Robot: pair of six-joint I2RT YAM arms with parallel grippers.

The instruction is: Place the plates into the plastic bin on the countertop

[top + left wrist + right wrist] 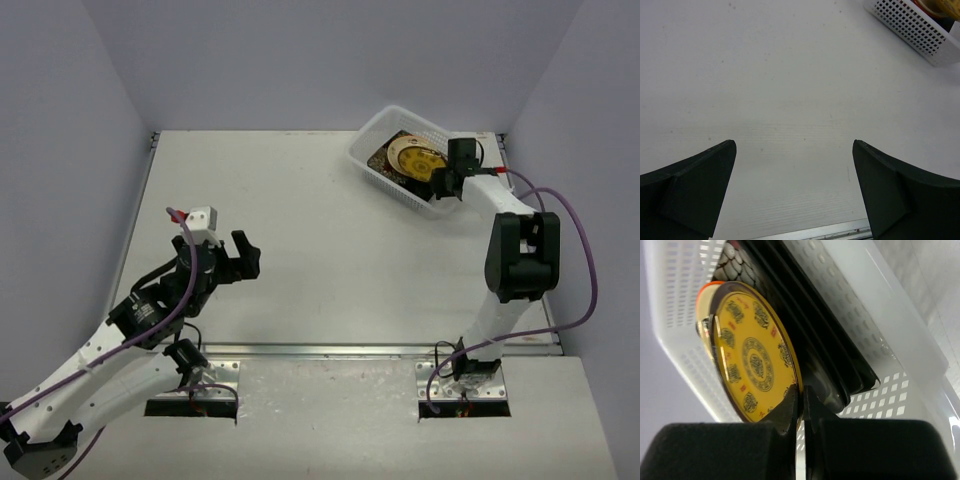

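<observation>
Pinching the lower rim of the round, glossy brown-and-yellow patterned plate (752, 360), the right hand (801, 396) is clenched tight on that thin edge, its black padded fingers meeting across the lip. The plate stands nearly on edge inside the translucent white slotted plastic bin (372, 135), which sits at the far right corner of the matte white counter (330, 230). It looks like glazed ceramic or hard melamine. I judge it stiff, fairly light, slick under the pads and likely to chip or clatter if dropped. A grip on the rim, seated well past the lip, seems the sound place to hold it. Beside it, dark plates (810, 325) lean in a row with their black edges close together, and an orange rim (704, 290) shows behind. The left hand (245, 258) hangs released, jaws wide, over the counter well apart from the bin.
</observation>
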